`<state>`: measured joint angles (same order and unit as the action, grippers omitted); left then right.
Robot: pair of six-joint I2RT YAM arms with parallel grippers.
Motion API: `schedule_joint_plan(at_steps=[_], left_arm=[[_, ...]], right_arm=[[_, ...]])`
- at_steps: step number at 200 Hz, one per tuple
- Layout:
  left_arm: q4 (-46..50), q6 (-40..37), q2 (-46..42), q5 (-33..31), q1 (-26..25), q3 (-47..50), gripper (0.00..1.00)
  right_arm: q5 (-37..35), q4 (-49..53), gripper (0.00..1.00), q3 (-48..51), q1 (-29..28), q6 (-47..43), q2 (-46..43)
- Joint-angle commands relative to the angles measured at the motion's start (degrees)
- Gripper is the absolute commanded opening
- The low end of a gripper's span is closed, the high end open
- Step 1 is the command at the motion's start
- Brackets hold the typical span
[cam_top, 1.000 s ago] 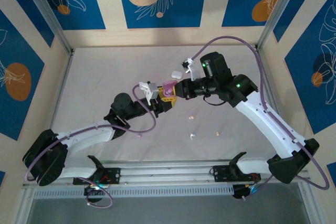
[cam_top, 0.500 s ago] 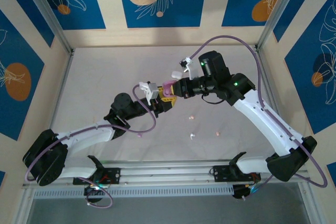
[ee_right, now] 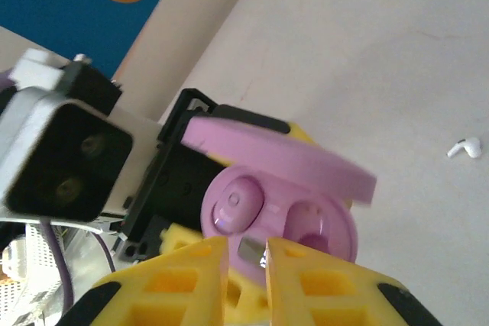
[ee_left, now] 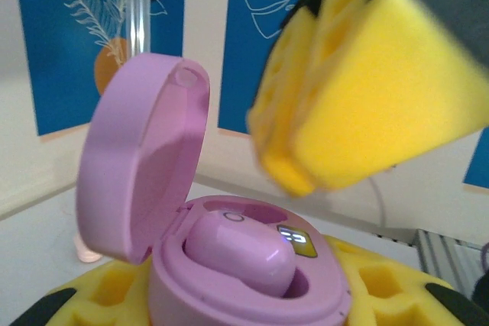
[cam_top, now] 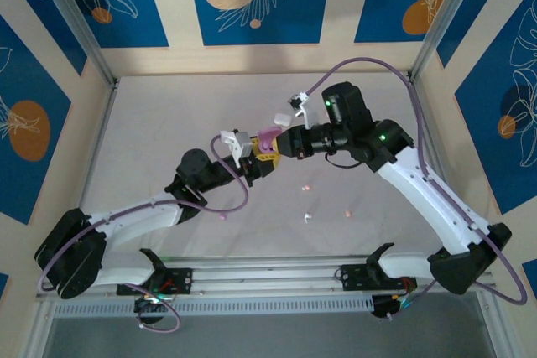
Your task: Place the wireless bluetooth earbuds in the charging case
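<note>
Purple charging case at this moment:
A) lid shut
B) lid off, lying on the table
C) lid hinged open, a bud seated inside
C: the left wrist view shows the purple charging case with its lid raised on its hinge and a purple bud sitting in a well.

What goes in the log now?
left gripper: holding charging case | lid: open | earbud: seated | right gripper: barely open at case

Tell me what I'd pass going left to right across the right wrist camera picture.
First the grey camera box, then the open purple charging case, then the loose white earbud.
</note>
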<state>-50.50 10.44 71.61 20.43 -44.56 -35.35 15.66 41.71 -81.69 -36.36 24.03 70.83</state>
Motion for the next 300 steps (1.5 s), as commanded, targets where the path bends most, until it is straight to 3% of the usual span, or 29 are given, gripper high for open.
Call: schedule_joint_plan(at_steps=[1,42,67,90,161,199,247,300], left_arm=[[-0.1,-1.9,-3.2,-5.0,-0.8,1.1,0.32],[7.0,-4.2,-10.1,-12.4,-0.9,2.3,0.32],[14.0,-6.1,-17.2,-17.2,-0.8,2.7,0.32],[20.6,-7.4,-23.6,-20.7,-0.8,2.6,0.32],[34.8,-10.0,-38.1,-24.5,-0.9,-0.9,0.32],[40.0,-11.1,-40.9,-24.5,-0.8,-3.6,0.32],[41.8,-11.8,-41.7,-24.1,-0.9,-5.3,0.32],[42.3,-12.3,-42.2,-23.9,-0.8,-6.3,0.32]], right_arm=[[0.9,-4.0,0.24,2.8,0.3,-0.1,-6.7],[-10.1,-5.0,0.35,10.9,6.9,6.4,-12.4],[-4.1,-6.1,0.39,17.6,12.0,9.5,-9.9],[1.3,-8.1,0.4,21.0,11.2,10.1,-2.7],[3.1,-9.4,0.42,11.6,-6.8,8.5,26.4],[-2.4,-9.0,0.46,4.8,-15.5,6.7,36.0],[-8.2,-4.6,0.48,-5.0,-21.5,2.2,45.8],[-13.6,-0.5,0.49,-11.7,-23.8,-1.3,51.8]])
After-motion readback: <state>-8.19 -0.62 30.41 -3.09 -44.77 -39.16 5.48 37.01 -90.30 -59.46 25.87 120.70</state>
